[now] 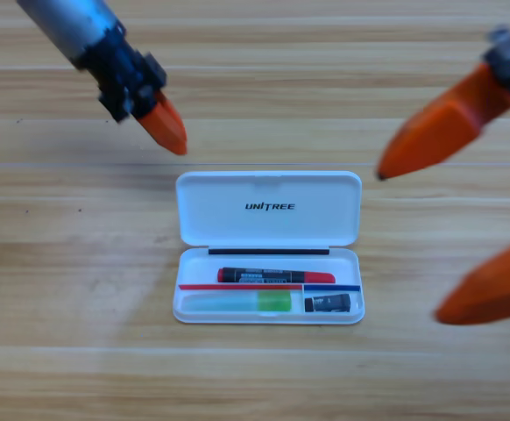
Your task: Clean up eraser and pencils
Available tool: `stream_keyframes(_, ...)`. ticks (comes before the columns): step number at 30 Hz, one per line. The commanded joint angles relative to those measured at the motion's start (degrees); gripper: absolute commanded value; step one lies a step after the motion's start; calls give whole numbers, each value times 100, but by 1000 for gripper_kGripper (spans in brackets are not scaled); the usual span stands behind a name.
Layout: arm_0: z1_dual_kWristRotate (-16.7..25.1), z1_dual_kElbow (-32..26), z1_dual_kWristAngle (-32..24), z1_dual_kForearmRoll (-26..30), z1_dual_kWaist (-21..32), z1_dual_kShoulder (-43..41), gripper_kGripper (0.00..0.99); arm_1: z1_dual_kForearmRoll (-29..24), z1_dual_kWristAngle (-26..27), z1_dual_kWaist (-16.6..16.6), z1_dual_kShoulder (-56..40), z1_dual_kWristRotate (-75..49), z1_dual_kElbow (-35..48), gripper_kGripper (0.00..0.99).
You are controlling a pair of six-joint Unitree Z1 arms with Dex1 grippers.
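The table [62, 263] bears an open white case [268, 210], lid raised behind its tray. The right gripper [408, 241] hangs right of the case, jaws spread wide, empty. The left gripper [163, 124] hovers up-left of the lid; whether its jaws are parted I cannot tell. The dark pencil [275, 276] lies in the back slot, the green pencil [237, 303] front left, the eraser [328, 303] front right.

Right tool [452, 237] is cut off by the right frame edge, only two blurred orange jaws and a bit of black body showing. Left arm [67, 22] runs off the top edge. Markings on the eraser [328, 303] and lettering on the dark pencil [275, 275] are too small to read.
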Motion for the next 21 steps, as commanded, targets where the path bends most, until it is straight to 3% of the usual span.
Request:
stream_keyframes(1, 109, -51, -372, 7, -80, 695, 0, -202, 208, -265, -273, 68, 393, 946)
stream_keyframes(5, 48, -25, -460, 68, -159, 818, 0, -264, 234, -265, -264, 68, 481, 946)
stream_keyframes(21, 514, 195, -961, 490, -616, 950, 0, -343, 269, -265, -308, 103, 507, 946)
